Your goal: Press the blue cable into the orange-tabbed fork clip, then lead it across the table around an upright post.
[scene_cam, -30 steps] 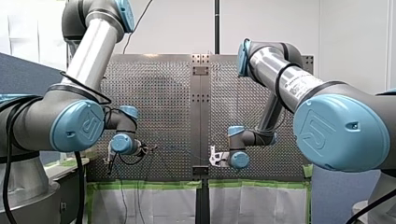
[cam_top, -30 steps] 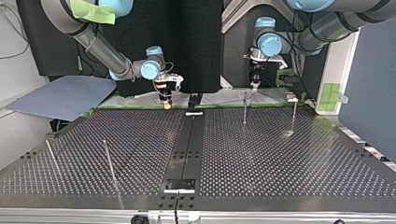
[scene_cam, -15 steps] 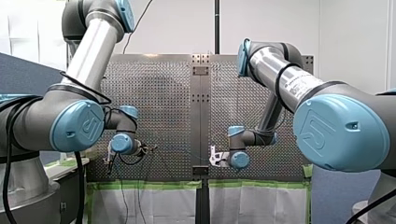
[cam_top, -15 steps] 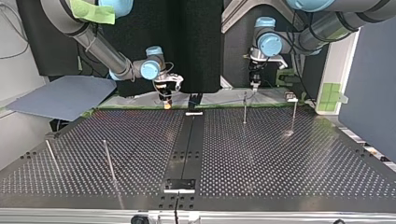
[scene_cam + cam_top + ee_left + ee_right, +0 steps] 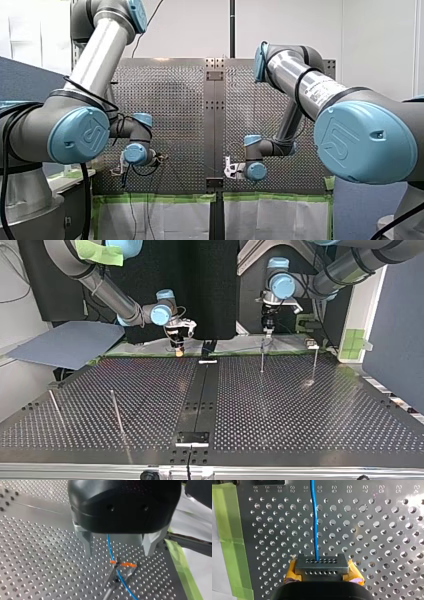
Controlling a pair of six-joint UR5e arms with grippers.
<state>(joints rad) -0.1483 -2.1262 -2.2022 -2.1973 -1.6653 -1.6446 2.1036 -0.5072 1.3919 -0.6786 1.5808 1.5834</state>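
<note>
In the left wrist view the blue cable (image 5: pixel 110 548) runs between the metal fingers (image 5: pixel 87 543) of my left gripper (image 5: pixel 118 553), which stand wide apart and do not touch it. Just ahead, the cable passes through the orange-tabbed fork clip (image 5: pixel 123 564) on the perforated plate. In the right wrist view my right gripper (image 5: pixel 319 566), with yellow pads (image 5: pixel 292 572), is shut on a black block, from which the blue cable (image 5: pixel 314 520) leads straight ahead over the holes. In the top view both my grippers are at the table's far edge.
Thin upright posts stand on the table: two (image 5: pixel 315 364) at the top view's right and two more (image 5: pixel 116 412) (image 5: pixel 54 407) at its left. A grey-blue board (image 5: pixel 65 342) lies off the far left corner. Green tape (image 5: pixel 229 535) lines the table's edge.
My left arm has shifted a little toward the table's middle, rightward in the front view. My right arm and the block in its grip have stayed put.
</note>
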